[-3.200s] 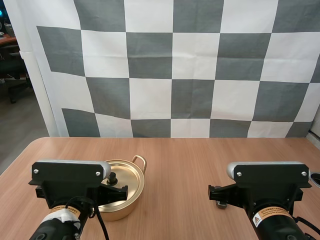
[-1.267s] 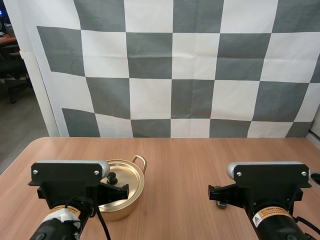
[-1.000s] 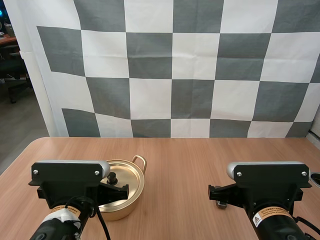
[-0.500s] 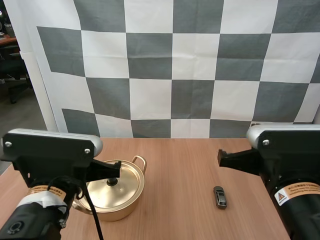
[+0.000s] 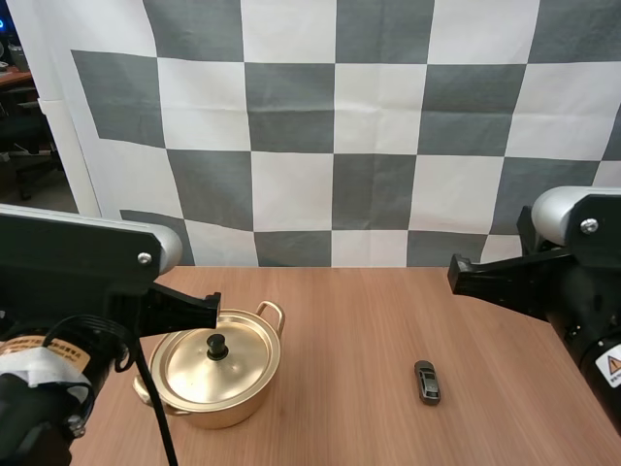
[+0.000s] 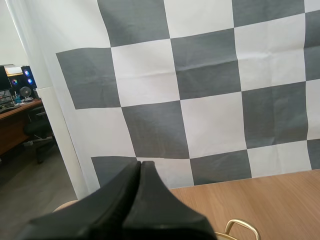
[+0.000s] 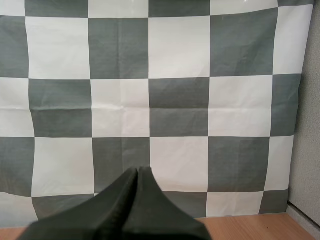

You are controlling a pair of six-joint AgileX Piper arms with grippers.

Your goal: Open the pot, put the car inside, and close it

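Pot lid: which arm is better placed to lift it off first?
Left. The pot, with its lid on, sits at the left, close under the left gripper, which is shut. The car lies off toward the right.

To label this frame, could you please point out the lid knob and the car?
lid knob [image 5: 215, 344], high view, top of the black knob.
car [image 5: 425, 381], high view, middle of its roof.

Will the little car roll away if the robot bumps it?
Probably, if its wheels turn: the car sits on the smooth, flat table. It looks small, so it is likely light and easy to knock askew.
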